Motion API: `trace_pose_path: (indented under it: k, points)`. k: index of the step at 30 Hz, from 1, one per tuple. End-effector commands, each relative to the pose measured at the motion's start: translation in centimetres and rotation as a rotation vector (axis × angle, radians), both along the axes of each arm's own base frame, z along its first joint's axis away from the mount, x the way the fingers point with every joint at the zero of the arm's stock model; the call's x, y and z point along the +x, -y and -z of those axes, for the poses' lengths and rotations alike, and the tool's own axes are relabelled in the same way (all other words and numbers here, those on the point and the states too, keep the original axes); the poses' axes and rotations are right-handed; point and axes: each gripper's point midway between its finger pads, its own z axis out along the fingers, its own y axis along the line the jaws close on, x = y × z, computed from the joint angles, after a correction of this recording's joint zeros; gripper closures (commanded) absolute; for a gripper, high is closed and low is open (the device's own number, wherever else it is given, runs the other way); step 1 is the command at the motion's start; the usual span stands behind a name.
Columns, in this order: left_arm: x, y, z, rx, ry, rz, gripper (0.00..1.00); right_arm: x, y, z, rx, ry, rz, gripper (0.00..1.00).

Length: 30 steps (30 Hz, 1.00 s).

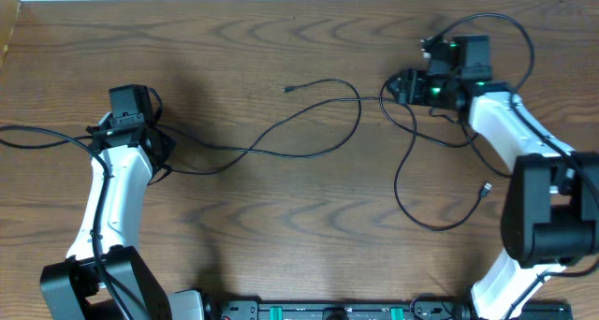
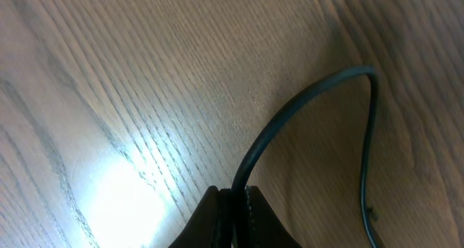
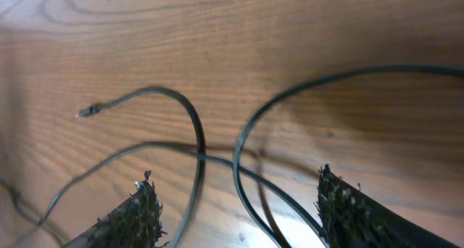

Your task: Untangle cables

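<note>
We are seeing the cables spread across the middle and right of the wooden counter (image 1: 234, 39). A long black cable (image 1: 359, 114) is running from the left arm's side towards the right. It is curving into an open loop near the centre, and its small plug end (image 1: 287, 89) is lying loose on the wood just left of that loop. A second black cable (image 1: 397, 175) is dropping from beside the right arm. It is sweeping round in a wide curve towards the near edge and ending in another plug (image 1: 486, 190), well apart from the first. Where these strands are crossing, just beside the right arm's fingers, we cannot tell which is passing over which. In the left wrist view, the left gripper (image 2: 235, 199) is pinching a black strand (image 2: 290, 110) tightly between its closed fingers. That strand is arching up and away over the wood before bending back down. In the right wrist view, the right gripper (image 3: 233, 177) is hanging over the crossing with its fingers (image 3: 138, 215) spread wide and holding nothing. Several black strands are lying on the counter between them, and one loose plug tip (image 3: 88, 111) is pointing left
</note>
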Motion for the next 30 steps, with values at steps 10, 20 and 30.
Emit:
trace_pose_path:
  k: [10, 20, 30]
  points:
    - [0.5, -0.1, -0.8, 0.002, 0.024, -0.009, 0.92, 1.6, -4.8, 4.3, 0.064, -0.023, 0.031, 0.75]
    - [0.3, -0.1, -0.7, 0.0, 0.017, -0.009, 0.92, 2.7, -4.1, -10.2, 0.245, 0.288, -0.07, 0.99]
    - [0.2, -0.1, -0.7, 0.0, 0.013, -0.009, 0.92, -2.2, 4.4, -28.7, 0.167, 0.728, 0.01, 0.99]
